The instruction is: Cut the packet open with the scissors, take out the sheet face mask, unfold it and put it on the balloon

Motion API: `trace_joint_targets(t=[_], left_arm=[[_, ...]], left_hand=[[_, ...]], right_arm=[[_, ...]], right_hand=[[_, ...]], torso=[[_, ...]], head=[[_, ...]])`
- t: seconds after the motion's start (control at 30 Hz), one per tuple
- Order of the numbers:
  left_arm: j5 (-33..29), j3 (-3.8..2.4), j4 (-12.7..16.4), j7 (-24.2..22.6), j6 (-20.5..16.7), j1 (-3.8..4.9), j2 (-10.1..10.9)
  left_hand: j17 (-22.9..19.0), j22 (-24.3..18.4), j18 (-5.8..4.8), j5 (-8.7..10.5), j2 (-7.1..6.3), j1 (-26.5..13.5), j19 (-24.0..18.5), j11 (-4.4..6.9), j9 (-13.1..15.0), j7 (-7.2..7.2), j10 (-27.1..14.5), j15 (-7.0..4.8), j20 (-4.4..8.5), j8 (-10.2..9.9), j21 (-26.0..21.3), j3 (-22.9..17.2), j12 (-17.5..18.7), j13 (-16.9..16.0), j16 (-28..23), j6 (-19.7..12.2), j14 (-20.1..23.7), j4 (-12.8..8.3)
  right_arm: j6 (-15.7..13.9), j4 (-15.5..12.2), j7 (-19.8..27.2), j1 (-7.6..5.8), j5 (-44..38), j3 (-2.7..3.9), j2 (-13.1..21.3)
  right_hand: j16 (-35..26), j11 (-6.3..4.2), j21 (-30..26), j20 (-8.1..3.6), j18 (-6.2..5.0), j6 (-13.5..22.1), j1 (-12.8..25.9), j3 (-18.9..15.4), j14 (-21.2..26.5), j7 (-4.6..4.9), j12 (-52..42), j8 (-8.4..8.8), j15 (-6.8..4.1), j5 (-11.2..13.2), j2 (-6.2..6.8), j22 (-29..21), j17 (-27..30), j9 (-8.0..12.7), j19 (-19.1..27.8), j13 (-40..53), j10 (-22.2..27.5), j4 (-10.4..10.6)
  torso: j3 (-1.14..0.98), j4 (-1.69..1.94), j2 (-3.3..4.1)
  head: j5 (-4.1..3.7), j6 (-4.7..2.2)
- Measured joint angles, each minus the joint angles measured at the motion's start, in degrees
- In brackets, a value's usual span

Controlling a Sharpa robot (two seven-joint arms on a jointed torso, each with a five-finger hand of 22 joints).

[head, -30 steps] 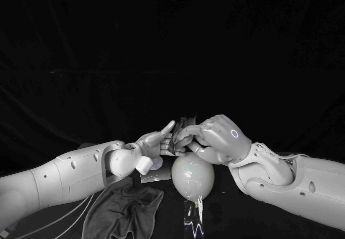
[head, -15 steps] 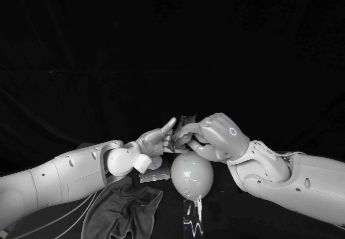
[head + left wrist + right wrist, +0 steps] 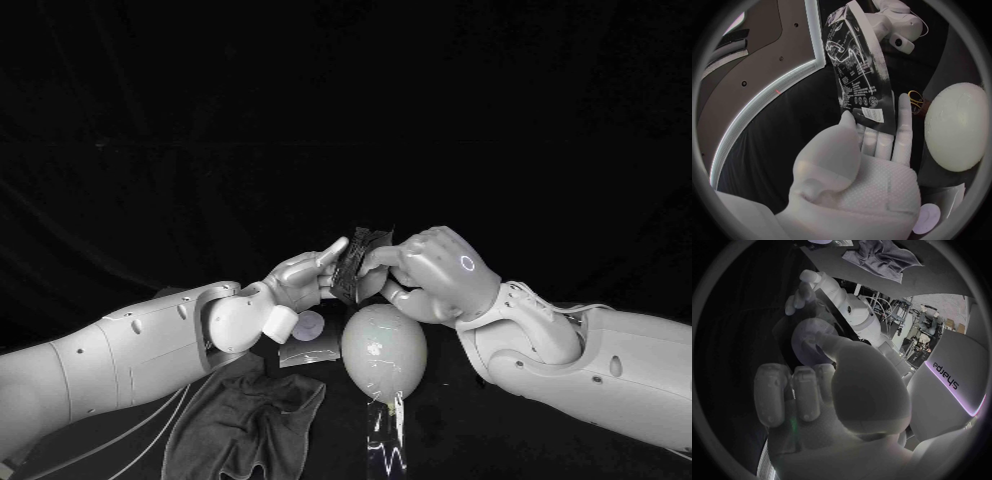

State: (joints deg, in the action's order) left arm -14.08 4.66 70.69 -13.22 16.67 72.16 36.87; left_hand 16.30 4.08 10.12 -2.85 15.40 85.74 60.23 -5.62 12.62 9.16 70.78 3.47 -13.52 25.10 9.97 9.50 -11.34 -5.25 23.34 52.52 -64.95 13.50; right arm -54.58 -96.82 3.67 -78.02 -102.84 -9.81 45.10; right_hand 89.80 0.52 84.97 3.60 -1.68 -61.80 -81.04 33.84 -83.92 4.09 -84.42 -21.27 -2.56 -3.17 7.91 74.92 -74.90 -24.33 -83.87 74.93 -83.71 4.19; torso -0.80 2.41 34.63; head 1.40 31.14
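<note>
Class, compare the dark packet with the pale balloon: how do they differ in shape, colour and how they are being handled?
The packet is flat, dark and printed; the balloon is rounded, pale and plain. The packet is held up between the left hand and right hand; the balloon sits below them, held by neither. Both are between the two arms.

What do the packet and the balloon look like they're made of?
Packet: likely glossy plastic or foil film. It is thin, dark and flat, with white print and light streaks. Balloon: probably rubber or latex, judging by its smooth, pale skin with soft highlights.
</note>
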Motion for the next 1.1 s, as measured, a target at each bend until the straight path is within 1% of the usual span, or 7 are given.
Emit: trace_joint_targets(t=[0.07,0.17,0.4,0.73,0.87,0.97,1.1], left_arm=[[0.00,0.00,0.00,-0.30,-0.05,0.00,0.00],[0.08,0.00,0.01,-0.70,-0.15,0.00,-0.03],[0.47,0.00,0.00,-1.46,-0.64,0.00,-0.09],[1.06,0.00,-0.04,-2.25,-1.51,0.00,-0.16],[1.35,0.00,0.06,-2.64,-2.47,0.00,-0.16],[1.67,0.00,0.14,-2.95,-3.62,0.00,-0.15],[2.14,0.00,0.27,-3.34,-5.29,0.00,-0.09]], left_hand=[[0.39,0.00,-0.01,0.01,-0.30,4.41,0.41,0.20,0.18,-0.29,0.20,-0.28,0.41,0.19,0.00,-1.90,0.62,0.27,0.00,-0.31,-0.26,-2.85],[0.82,0.00,-0.02,0.20,-0.93,7.01,0.70,0.21,0.44,-0.27,0.21,-0.40,0.71,0.51,0.00,-3.58,1.07,0.64,0.00,-0.34,-0.14,-4.64],[1.55,0.06,-0.03,0.23,-1.62,9.81,1.23,0.57,1.13,-0.36,1.00,-0.61,1.23,1.21,-0.01,-3.68,1.74,1.11,0.00,-0.44,-0.37,-4.75],[2.27,0.05,-0.41,0.38,-1.76,9.96,1.32,0.20,1.66,-0.38,1.86,-0.90,1.32,1.79,0.03,-4.43,2.20,1.30,0.14,-0.44,-0.71,-4.01],[2.84,0.16,-0.44,0.33,-1.69,10.02,1.64,0.15,2.14,-0.78,2.52,-1.25,1.61,2.32,0.36,-4.90,2.20,1.31,0.66,-0.05,-1.34,-3.54],[3.42,0.30,-0.45,0.23,-1.60,10.11,2.35,0.39,2.76,-0.98,3.52,-1.61,1.75,2.99,0.59,-5.52,2.21,1.21,1.24,-0.02,-2.25,-2.91],[4.36,0.36,-0.46,0.23,-1.61,10.11,2.87,0.53,3.99,-1.09,4.21,-1.81,2.02,3.16,0.89,-6.40,2.21,1.13,1.89,0.08,-2.65,-2.04]], right_arm=[[0.00,-0.01,-0.01,0.00,0.01,0.00,-0.02],[0.00,-0.05,-0.04,0.01,0.02,-0.01,-0.09],[0.01,-0.05,-0.20,0.01,0.09,-0.01,-0.32],[0.14,-0.01,-0.59,0.01,0.56,-0.01,-0.37],[0.26,0.02,-0.60,0.01,1.38,-0.01,-0.32],[0.54,0.08,-0.68,0.01,2.07,-0.01,-0.31],[1.37,0.13,-1.25,-0.01,2.70,-0.01,-0.32]], right_hand=[[0.00,0.00,0.00,0.00,0.00,0.00,0.00,0.00,-0.08,0.00,0.00,0.00,-0.08,0.00,0.00,0.01,0.00,0.00,0.00,0.01,0.00,0.00],[0.00,0.00,0.00,0.00,0.00,0.20,0.00,0.00,-0.14,0.19,0.01,0.00,-0.14,0.00,0.00,0.02,0.00,0.00,0.00,0.01,0.00,0.00],[-0.04,0.00,-0.01,0.00,0.00,0.29,0.00,0.00,-0.15,0.10,0.02,0.01,-0.15,0.00,0.00,0.03,-0.02,0.01,0.01,0.02,0.00,0.00],[-0.18,0.00,-0.01,-0.01,0.00,0.30,0.48,0.16,-0.12,0.09,0.06,0.06,-0.12,0.00,0.02,0.01,-0.05,0.02,0.00,0.00,0.00,-0.17],[-0.03,0.00,-1.65,-0.13,0.00,2.16,1.18,0.40,-0.12,0.91,2.84,-0.14,-0.12,0.20,0.69,-0.01,-0.05,-0.06,-0.11,-0.03,-0.01,-0.40],[0.00,0.79,-2.80,-0.19,0.00,5.50,2.80,0.40,-0.06,2.00,4.72,2.27,-0.06,0.19,1.56,-0.02,-0.05,1.05,-0.06,-0.03,-0.15,-0.40],[0.00,2.08,-3.55,0.33,0.00,9.32,4.17,-0.17,-0.10,3.60,6.06,5.27,1.16,0.19,3.71,-0.01,-0.02,2.61,-0.10,-0.01,0.82,0.17]], torso=[[0.00,0.01,0.00],[-0.01,0.02,0.00],[0.00,0.02,0.00],[-0.01,0.01,0.01],[-0.01,-0.01,0.01],[-0.01,-0.01,0.01],[-0.01,-0.02,0.00]], head=[[0.00,0.00],[0.05,0.03],[0.02,0.20],[-0.21,0.30],[-0.25,0.31],[-0.26,0.31],[-0.26,0.26]])
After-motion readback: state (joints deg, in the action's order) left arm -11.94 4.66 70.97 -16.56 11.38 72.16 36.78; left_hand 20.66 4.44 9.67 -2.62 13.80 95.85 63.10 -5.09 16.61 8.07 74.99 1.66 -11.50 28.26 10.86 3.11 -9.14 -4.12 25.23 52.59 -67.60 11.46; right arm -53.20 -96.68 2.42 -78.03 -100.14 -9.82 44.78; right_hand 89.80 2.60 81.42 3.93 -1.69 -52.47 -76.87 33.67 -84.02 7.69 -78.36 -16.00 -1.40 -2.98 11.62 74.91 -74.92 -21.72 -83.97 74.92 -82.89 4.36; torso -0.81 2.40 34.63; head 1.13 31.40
